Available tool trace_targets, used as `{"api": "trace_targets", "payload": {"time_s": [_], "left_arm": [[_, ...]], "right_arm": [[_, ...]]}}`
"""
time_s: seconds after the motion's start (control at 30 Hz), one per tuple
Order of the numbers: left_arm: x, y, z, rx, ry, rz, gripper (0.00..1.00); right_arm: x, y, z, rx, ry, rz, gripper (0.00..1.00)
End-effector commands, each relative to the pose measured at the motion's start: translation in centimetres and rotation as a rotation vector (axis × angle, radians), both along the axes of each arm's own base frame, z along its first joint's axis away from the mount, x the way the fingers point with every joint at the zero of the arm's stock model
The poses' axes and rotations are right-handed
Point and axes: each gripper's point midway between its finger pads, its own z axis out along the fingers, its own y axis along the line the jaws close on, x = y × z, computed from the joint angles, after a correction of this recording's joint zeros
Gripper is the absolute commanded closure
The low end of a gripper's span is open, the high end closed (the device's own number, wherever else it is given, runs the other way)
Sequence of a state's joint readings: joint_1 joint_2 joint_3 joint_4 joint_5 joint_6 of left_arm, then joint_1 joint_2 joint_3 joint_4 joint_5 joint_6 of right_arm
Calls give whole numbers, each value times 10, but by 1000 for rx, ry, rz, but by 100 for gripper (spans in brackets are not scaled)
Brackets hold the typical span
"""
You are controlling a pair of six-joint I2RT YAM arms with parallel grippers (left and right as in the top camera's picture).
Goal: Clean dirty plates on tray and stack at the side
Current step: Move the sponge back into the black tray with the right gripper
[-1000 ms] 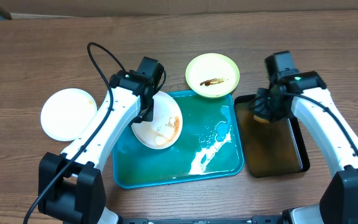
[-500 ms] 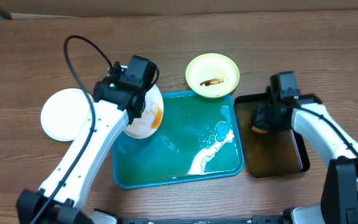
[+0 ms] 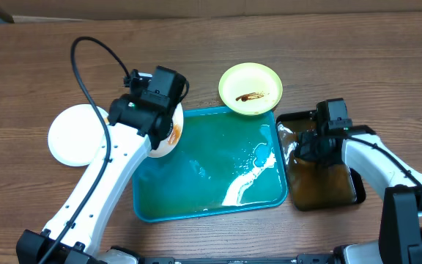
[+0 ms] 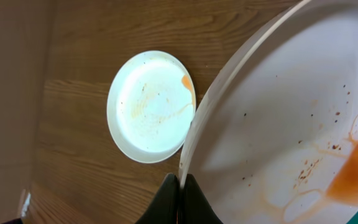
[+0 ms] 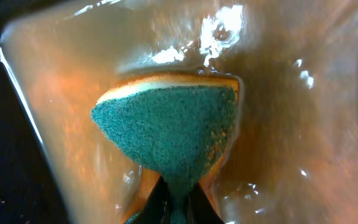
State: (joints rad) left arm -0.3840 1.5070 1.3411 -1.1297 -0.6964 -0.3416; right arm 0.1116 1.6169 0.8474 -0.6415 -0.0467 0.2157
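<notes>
Pinches smeared round white plate (image 4: 291, 124) by its rim in left gripper (image 4: 180, 185), over far-left corner of sudsy teal rectangular plastic tray (image 3: 211, 211), near second white round plate (image 3: 75, 134). Clamps green-and-yellow sponge (image 5: 169, 124) in right gripper (image 5: 178, 196), dipped in brown liquid of black tray (image 3: 328, 192).

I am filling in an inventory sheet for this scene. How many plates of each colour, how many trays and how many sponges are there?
White plates: 2, the lying white plate and the held white plate
Pale green plate: 1
Teal tray: 1
Black tray: 1
Sponge: 1
Total: 6
</notes>
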Motion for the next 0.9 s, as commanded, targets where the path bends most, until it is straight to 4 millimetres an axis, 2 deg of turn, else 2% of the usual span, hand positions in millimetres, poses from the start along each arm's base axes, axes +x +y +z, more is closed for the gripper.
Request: {"api": "trace_targets", "payload": {"time_s": [0.0,0.17,0.3,0.53,0.73,0.87], "left_arm": [[1,-2,17,67,-66,-9,96],[2,-15,29,144,-111,-51,96],[0,-30,41,220,-162,-96,96],[-4,-65,65,323,-282,-186,96],[-6,-73,67,328,-293,-208,96],[-6,-73,67,328,-293,-209,96]], "right_arm": [[15,3,23,8,-9,4,96],[25,4,67,6,12,3,96],[24,3,72,4,18,4,96],[8,2,39,2,48,3,96],[-11,0,1,1,57,3,96],[-8,0,-10,6,13,3,96]]}}
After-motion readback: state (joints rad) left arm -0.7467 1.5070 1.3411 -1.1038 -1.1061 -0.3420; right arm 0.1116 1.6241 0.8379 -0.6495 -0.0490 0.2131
